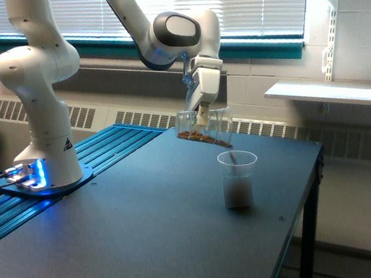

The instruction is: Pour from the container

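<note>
- The gripper (204,118) is clenched on the cup (201,125), holding it in the air above the table (130,239).
- The cup hangs just below the gripper's white body, tipped well over on its side, mouth toward the exterior view's right and angled down.
- Brown bits lie along the cup's lower wall, reaching its lip.
- The lip sits just above and to the exterior view's left of a narrow cup (238,179) standing upright on the table with brown contents at its bottom.
</note>
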Robot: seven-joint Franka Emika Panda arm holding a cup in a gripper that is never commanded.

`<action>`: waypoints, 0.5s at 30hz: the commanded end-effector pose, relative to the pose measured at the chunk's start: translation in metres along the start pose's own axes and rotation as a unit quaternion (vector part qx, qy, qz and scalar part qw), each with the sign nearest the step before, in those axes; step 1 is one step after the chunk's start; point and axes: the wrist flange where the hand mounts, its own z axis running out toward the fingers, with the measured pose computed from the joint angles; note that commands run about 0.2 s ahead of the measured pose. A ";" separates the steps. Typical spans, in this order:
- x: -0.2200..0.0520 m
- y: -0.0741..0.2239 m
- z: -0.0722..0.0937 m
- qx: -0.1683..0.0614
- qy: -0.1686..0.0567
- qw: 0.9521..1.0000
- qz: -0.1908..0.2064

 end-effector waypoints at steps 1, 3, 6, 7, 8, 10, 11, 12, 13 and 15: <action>0.001 -0.007 -0.001 -0.007 0.001 1.000 -0.020; 0.001 -0.008 -0.001 -0.008 0.001 1.000 -0.022; 0.002 -0.009 -0.002 -0.009 0.000 1.000 -0.023; 0.003 -0.009 -0.002 -0.009 0.000 1.000 -0.024; 0.004 -0.009 -0.002 -0.010 0.000 1.000 -0.025; 0.005 -0.010 -0.003 -0.010 0.000 1.000 -0.027; 0.006 -0.011 -0.004 -0.010 0.000 1.000 -0.028; 0.006 -0.012 -0.004 -0.011 -0.001 1.000 -0.028; 0.007 -0.012 -0.004 -0.011 -0.001 1.000 -0.029; 0.008 -0.014 -0.005 -0.013 -0.002 0.999 -0.032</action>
